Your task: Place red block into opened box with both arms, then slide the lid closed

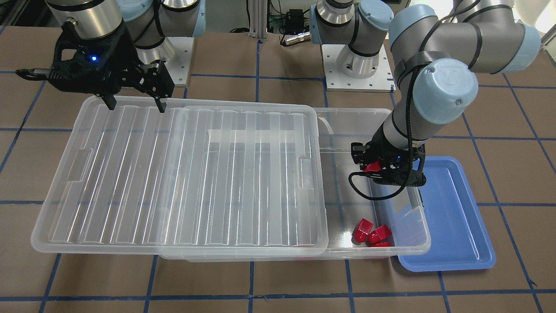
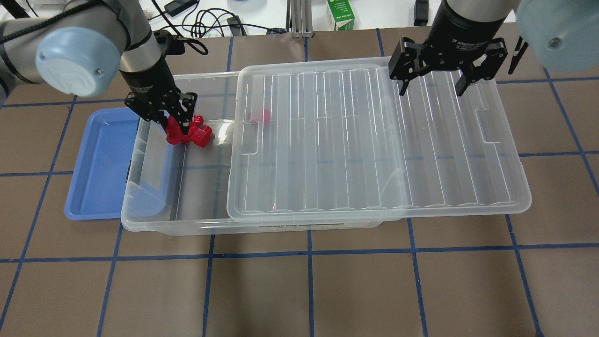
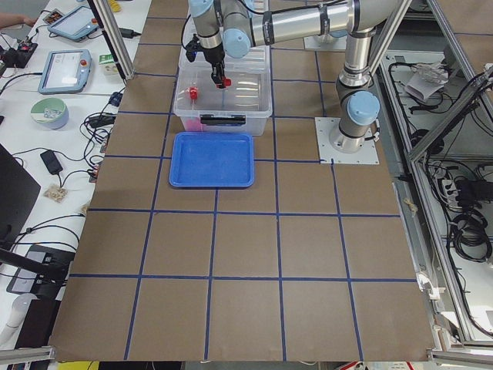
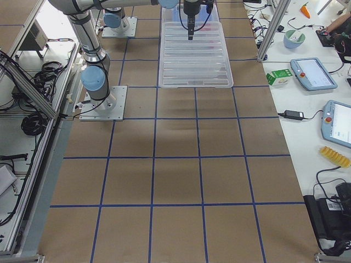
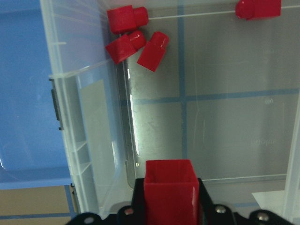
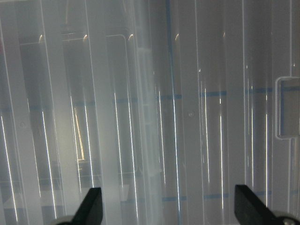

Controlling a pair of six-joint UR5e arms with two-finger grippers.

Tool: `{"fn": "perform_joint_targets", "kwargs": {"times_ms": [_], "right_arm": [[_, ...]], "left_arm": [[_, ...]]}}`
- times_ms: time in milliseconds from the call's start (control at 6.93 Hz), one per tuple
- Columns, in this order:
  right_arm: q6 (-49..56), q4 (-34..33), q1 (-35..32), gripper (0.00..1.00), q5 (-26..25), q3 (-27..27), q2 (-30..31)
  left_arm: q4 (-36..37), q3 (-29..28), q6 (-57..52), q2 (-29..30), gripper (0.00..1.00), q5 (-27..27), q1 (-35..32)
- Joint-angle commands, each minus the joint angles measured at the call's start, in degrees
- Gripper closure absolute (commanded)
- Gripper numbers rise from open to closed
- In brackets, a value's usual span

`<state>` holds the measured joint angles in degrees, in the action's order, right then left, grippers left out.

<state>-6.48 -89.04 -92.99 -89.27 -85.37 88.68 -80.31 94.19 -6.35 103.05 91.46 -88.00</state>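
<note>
- Hanging over the uncovered end of the box, the red block sits clamped between the left gripper's fingers, which are closed tight on its sides.
- Below it you see three loose red pieces bunched in the box's corner on your side, and a fourth red piece lying apart from them.
- The lid covers most of the box and overhangs its far end toward the robot's right.
- The right gripper hangs over the lid's robot-side edge, fingers spread wide and holding nothing; they do not touch it.
- A blue tray lies against the box's open end.
</note>
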Motion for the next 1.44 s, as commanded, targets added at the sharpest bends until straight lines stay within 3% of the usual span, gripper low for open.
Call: {"fn": "perform_joint_targets", "kwargs": {"times_ms": [0,577,1010,1299], "right_arm": [[0.1,0.0,-0.1,0.00,0.0,0.0,0.0],[0.2,0.2,0.3,0.00,0.0,0.6,-0.1],[0.4,0.6,1.8,0.00,0.0,0.6,-0.1],[6.4,0.9,3.9,0.00,-0.2,0.6,-0.1]], "left_arm": [[8.2,7.8,0.0,0.0,1.00,-0.1,-0.1],[17.8,17.2,-0.2,0.9,1.00,-0.1,0.7],[19.3,19.6,-0.2,1.4,1.00,-0.1,1.0],[19.7,20.2,0.0,2.9,1.00,-0.1,0.9]]}}
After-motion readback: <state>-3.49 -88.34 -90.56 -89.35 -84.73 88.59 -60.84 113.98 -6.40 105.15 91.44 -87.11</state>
